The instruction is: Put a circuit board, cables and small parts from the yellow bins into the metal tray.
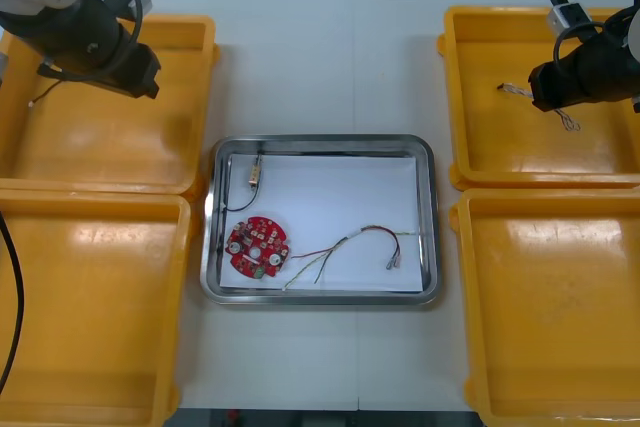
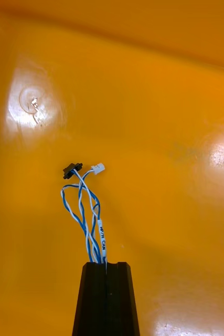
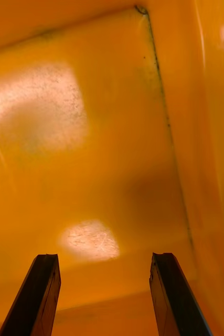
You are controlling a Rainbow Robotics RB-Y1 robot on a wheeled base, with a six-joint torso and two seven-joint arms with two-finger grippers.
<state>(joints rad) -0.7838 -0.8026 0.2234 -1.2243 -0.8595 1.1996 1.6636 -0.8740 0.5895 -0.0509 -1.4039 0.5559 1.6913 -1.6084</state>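
Pinching a twisted blue and white cable [image 2: 88, 210] between its two black fingers [image 2: 93, 299], the right gripper [image 2: 106, 265] is hanging over the far right yellow plastic bin [image 1: 452, 97]. Its fingers are pressing almost together, and the thin strands are rising out from between their tips and ending in a small black connector and a small white one. Whether those ends are touching the bin floor or hanging just above it, I cannot tell. In the front view one end of this cable is poking out of the gripper toward the tray side.

The left gripper [image 3: 105, 260] is hovering over the far left yellow plastic bin [image 1: 200, 27], near one of its corners, with its fingers [image 3: 41, 294] standing wide apart and gripping nothing.

Between the bins, a rectangular shiny metal tray with a white inside [image 1: 428, 207] is sitting on the light table [image 1: 320, 57]. A round red circuit board [image 1: 258, 245] is lying in the tray's near left corner. A thin black cable [image 1: 232, 187] is running from the far wall down to the left side. A red and yellow cable [image 1: 350, 242] is curving from just beside the board toward the tray's right side.

The near left yellow bin [image 1: 90, 327] and the near right yellow bin [image 1: 560, 317] are sitting closer to the robot.
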